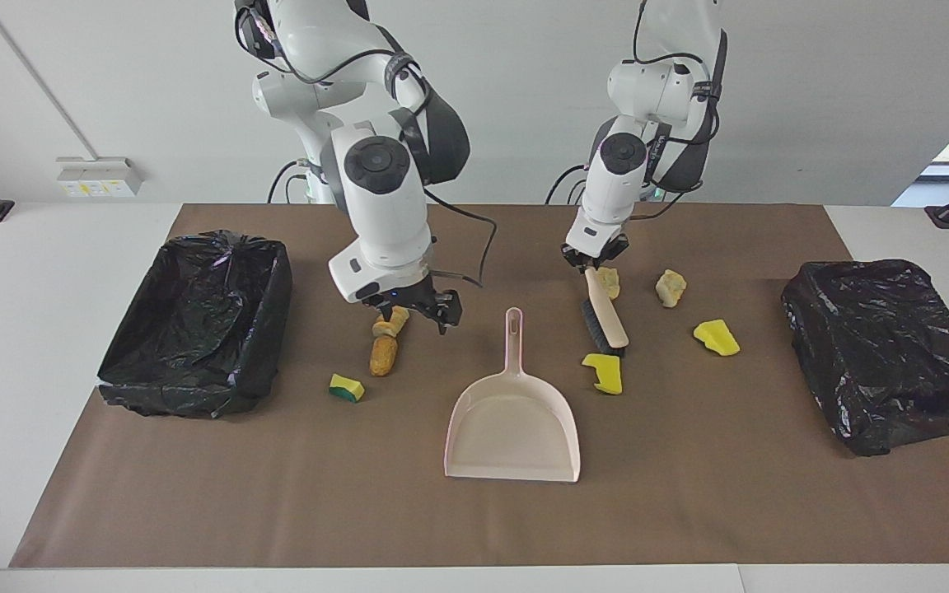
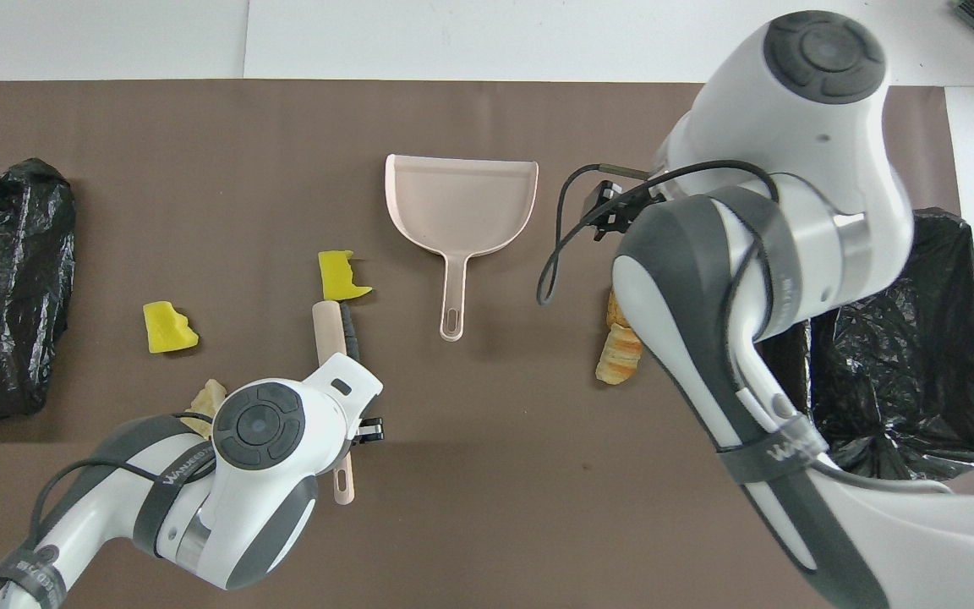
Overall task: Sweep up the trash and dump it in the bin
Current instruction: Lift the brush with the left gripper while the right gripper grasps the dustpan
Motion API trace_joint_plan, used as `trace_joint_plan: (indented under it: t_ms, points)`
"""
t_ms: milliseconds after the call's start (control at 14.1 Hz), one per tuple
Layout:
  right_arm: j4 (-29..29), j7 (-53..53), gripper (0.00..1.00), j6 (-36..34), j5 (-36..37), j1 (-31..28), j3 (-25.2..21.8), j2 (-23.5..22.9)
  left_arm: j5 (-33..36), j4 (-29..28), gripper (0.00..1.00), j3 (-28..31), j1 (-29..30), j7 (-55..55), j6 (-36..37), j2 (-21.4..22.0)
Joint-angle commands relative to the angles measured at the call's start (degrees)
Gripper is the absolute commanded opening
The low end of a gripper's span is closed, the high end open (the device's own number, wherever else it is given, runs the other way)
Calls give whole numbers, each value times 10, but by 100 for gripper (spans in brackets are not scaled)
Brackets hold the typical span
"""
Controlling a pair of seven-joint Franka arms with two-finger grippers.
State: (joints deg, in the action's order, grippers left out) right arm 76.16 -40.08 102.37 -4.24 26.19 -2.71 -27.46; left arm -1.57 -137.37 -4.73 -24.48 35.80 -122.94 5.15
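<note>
While the left end effector (image 1: pixel 594 265) clamps the handle of a beige hand brush (image 1: pixel 604 312), the facing view puts the bristles just beside a bright yellow sponge chunk (image 1: pixel 604 372) on the brown-papered worktop (image 1: pixel 277 494). That arm slants down from its base. The right end effector (image 1: pixel 415 309), fingers spread and empty, hangs over two golden-brown bread-like pieces (image 1: pixel 384 344), its forearm steeply angled down.

From overhead, the brush (image 2: pixel 331 326) points at the same chunk (image 2: pixel 338 275), beside the pale beige plastic dustpan (image 2: pixel 462 211). "WANXEED" is printed on both arms' bands.
</note>
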Motion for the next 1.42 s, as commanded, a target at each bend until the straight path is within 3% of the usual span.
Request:
trace_joint_plan:
  t_ms: [0, 212, 354, 637, 850, 1204, 1275, 1345]
  points:
    - [-22, -35, 100, 13, -16, 27, 0, -29, 5, 10, 0, -3, 38, 1, 40, 13]
    - [-20, -67, 100, 64, -24, 54, 8, -60, 22, 35, 0, -3, 76, -1, 106, 43]
    - [-20, -44, 100, 97, -26, 63, 9, -80, 67, 44, 0, -4, 97, -3, 137, 50]
    - [-7, 18, 100, 112, -18, 74, 29, -85, 76, 39, 0, -4, 130, 21, 230, 90]
    - [2, 55, 100, 114, -9, 83, 28, -85, 76, 11, 0, -8, 125, 199, 247, 114]
    - [35, 76, 76, 135, -1, 83, 28, -79, 9, -48, 0, -8, 129, 362, 182, 108]
    - [36, 76, 58, 135, -1, 83, 28, -79, -16, -61, 0, -7, 129, 381, 158, 105]
    - [36, 76, 24, 133, -1, 83, 28, -78, -39, -64, 0, -7, 130, 391, 147, 104]
